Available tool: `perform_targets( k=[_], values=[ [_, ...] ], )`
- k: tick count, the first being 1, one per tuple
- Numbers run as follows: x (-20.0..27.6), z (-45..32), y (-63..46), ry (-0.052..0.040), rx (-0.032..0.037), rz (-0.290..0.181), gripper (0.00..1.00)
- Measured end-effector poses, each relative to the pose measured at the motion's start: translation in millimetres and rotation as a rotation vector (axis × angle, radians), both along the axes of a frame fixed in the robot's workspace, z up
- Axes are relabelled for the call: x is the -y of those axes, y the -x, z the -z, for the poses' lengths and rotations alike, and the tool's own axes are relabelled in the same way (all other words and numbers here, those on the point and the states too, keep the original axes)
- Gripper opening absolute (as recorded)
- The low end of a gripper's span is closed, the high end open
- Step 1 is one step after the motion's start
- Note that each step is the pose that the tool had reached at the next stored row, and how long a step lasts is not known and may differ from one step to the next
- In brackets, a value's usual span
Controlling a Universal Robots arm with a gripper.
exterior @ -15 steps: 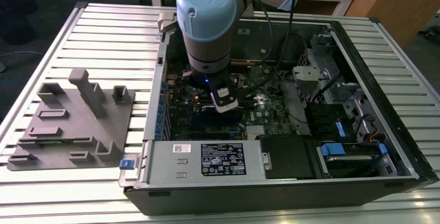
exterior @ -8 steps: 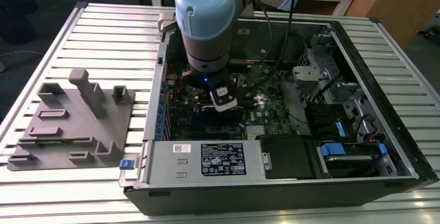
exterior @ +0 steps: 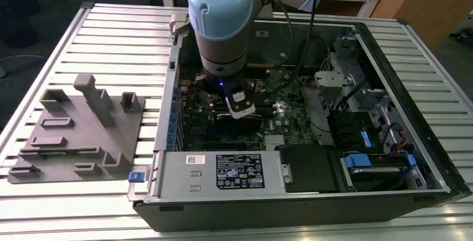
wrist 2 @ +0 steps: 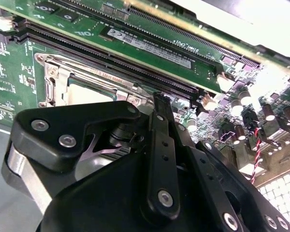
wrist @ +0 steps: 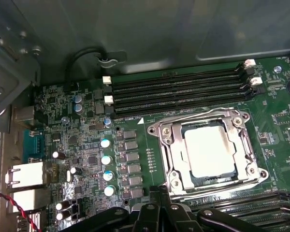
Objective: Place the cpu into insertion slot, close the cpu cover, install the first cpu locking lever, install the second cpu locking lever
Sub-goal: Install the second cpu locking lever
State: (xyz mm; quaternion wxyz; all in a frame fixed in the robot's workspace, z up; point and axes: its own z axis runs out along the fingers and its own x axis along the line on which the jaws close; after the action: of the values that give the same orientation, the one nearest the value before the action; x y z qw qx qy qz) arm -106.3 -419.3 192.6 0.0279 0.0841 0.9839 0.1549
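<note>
The cpu (wrist: pixel 208 149) is seated in the insertion slot (wrist: pixel 170 184), framed by the cpu cover (wrist: pixel 210 118); the gripper (wrist 2: pixel 160 104), closed and empty, is held just beside it.

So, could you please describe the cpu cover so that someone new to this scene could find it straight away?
Look inside the open computer case at the green motherboard. Just below the long black memory slots sits a square silvery frame, the cpu cover, lying around the pale metal cpu. It is the board's one shiny windowed metal square.
</note>
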Motion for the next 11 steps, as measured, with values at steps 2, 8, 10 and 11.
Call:
perform_targets(
  k=[2, 8, 10, 11],
  values=[
    [-0.3, 0.0, 0.3, 0.0008, 0.0032, 0.0, 0.11],
    [-1.5, 1.1, 4.0, 0.0132, 0.0449, 0.0, 0.11],
    [-1.6, 1.2, 4.2, 0.0133, 0.047, 0.0, 0.11],
    [-1.5, 1.3, 4.2, 0.0134, 0.0472, 0.0, 0.11]
  ],
)
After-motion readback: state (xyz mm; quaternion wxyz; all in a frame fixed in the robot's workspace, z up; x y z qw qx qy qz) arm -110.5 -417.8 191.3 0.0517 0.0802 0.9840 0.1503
